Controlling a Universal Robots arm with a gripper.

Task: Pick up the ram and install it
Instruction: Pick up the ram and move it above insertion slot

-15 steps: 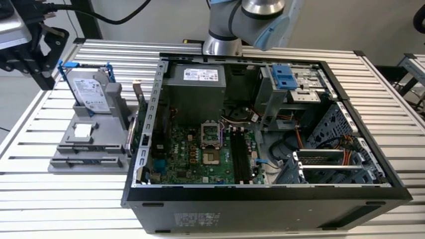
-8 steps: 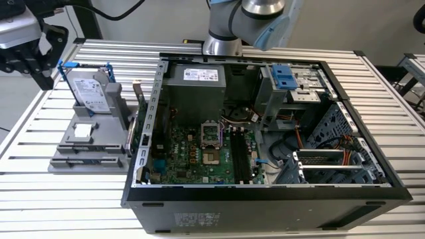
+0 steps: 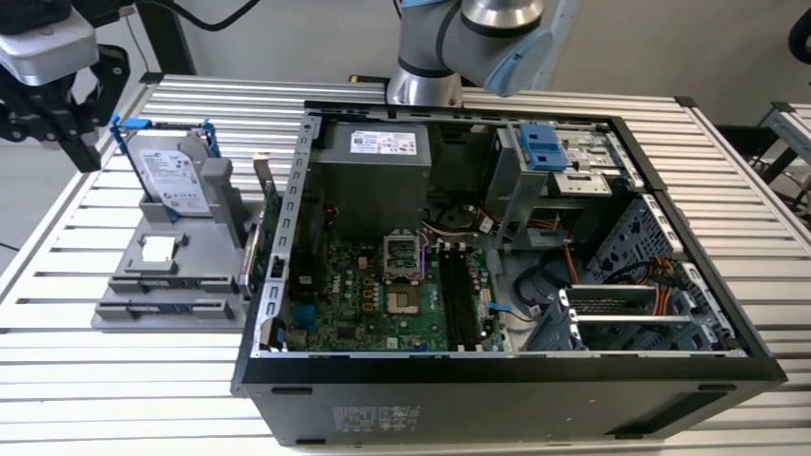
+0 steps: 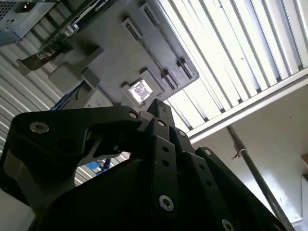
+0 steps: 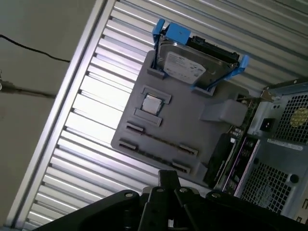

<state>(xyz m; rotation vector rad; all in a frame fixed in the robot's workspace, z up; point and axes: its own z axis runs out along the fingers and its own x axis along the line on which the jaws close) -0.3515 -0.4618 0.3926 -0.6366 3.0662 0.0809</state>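
Observation:
The ram (image 3: pixel 254 242) looks like thin dark sticks standing on edge in the two long, narrow slots of the grey holder (image 3: pixel 165 285). In the first wrist view the ram (image 5: pixel 222 161) is two dark strips below the small square chip. My gripper (image 3: pixel 79 157) hangs over the table's corner at the exterior view's far left, beyond the hard drive and well away from the ram. The gripper (image 5: pixel 168 177) holds nothing, and the fingers look closed together in both wrist views, meeting at one tip (image 4: pixel 158 105).
A silver hard drive (image 3: pixel 171 176) with blue rails stands upright in the holder, and a small square chip (image 3: pixel 159 249) lies on it. Inside the case, long black motherboard slots (image 3: pixel 459 296) run beside the processor socket (image 3: pixel 403 275). The slatted metal table (image 3: pixel 114 380) surrounds everything.

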